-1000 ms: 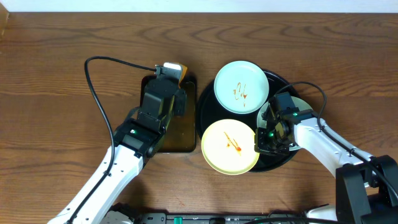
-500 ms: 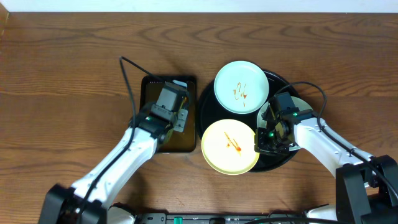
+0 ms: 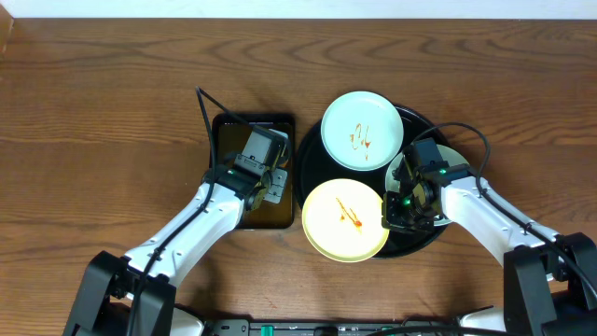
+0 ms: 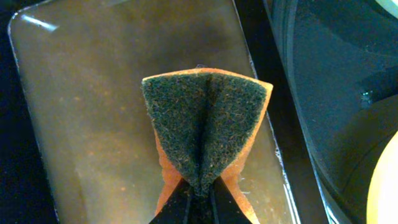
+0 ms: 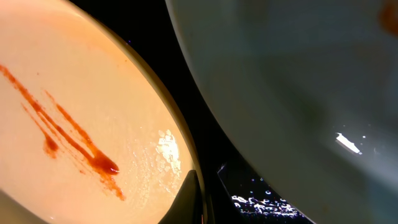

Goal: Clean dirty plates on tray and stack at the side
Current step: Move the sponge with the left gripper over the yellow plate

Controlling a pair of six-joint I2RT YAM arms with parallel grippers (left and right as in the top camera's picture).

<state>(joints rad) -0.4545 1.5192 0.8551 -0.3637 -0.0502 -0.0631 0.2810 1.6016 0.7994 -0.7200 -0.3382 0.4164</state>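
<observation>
The left gripper is clamped on a folded sponge, orange with a dark green scrubbing face, which sticks out ahead of the fingertips. Directly under it lies a dark rectangular pan with a wet-looking bottom. Off to the gripper's right is the black tray.

The right gripper sits low over the tray, fingertips at the right rim of the yellow plate, which carries red-orange sauce streaks. The fingers look close together there, but I cannot tell whether they pinch the rim.

Beyond this gripper a mint-green plate with a small sauce squiggle rests on the tray. A second green plate lies partly hidden beneath the right arm.
</observation>
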